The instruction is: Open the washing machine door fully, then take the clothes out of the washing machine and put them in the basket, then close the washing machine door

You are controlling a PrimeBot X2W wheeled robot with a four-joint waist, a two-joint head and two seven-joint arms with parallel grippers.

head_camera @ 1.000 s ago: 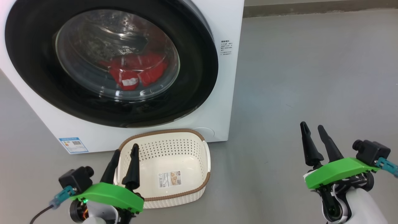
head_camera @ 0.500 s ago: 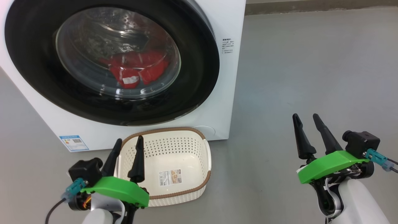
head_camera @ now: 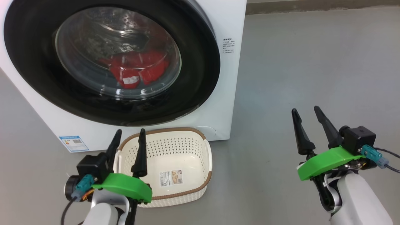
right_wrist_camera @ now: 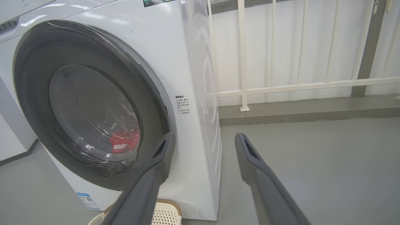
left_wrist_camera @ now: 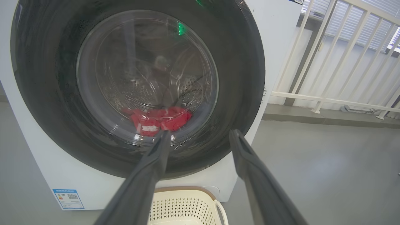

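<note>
You have the washing machine door (head_camera: 200, 62) shut against the front of the washing machine (head_camera: 228, 18), and it fills the upper left of the head view. Its glossy black rim rings a bulging glass window. Through that glass the red clothes (head_camera: 137, 70) lie low in the steel drum (a small white tag shows on one piece). The cream perforated basket (head_camera: 170, 147) sits on the grey floor (head_camera: 297, 62) at lower centre, just in front of the machine's base, with a paper label on its bottom. A blue label (head_camera: 72, 143) is stuck low on the machine's front, to the left of the basket.

Your left gripper (head_camera: 130, 132) hangs at lower left with its two dark fingers spread apart, and in the picture they overlap the basket's left edge. Your right gripper (head_camera: 305, 109) is at lower right, well apart from the machine and over the floor, its fingers likewise spread. In the right wrist view a white railing (right_wrist_camera: 272, 84) runs across the upper right, behind the machine.
</note>
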